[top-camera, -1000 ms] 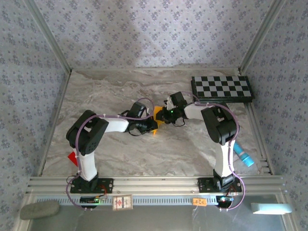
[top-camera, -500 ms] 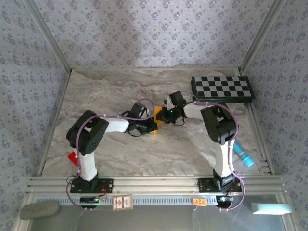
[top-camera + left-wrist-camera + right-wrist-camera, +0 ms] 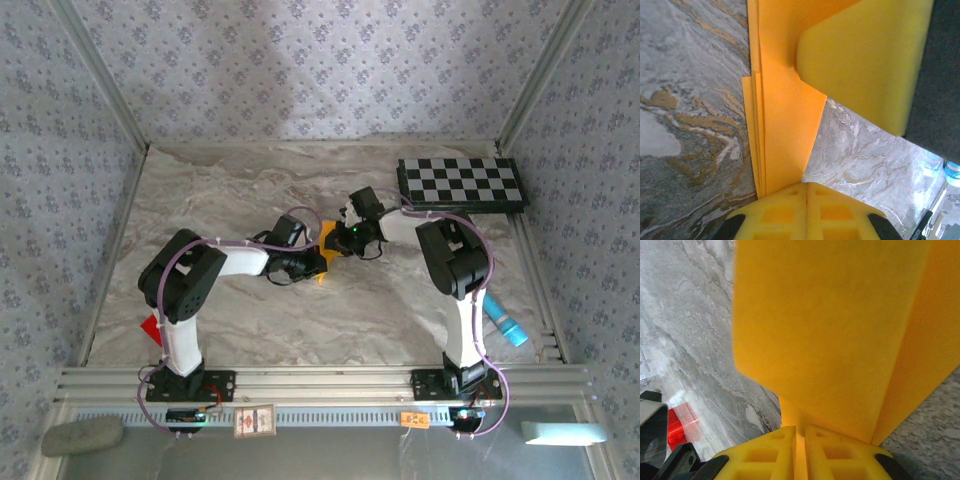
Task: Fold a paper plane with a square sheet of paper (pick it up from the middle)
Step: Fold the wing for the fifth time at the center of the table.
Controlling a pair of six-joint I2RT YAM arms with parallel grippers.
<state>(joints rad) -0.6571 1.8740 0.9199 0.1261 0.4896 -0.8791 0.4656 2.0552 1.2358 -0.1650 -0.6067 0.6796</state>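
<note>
Gripping the folded paper sheet (image 3: 782, 115), left jaws clenched on it and right jaws part open around it.

The table (image 3: 270, 325) is topped with a grey-and-beige marbled surface, veined with tan streaks. It is enclosed on three sides by walls (image 3: 300, 60) papered in pale blue-grey with a small repeated floral motif. Slanted metal posts (image 3: 103, 75) are set at the two far corners. A ribbed aluminium rail (image 3: 330, 382) is run along the near edge. A brighter patch of light is cast on the back wall. A black-and-white checkerboard (image 3: 460, 182) is laid at the far right corner.
</note>
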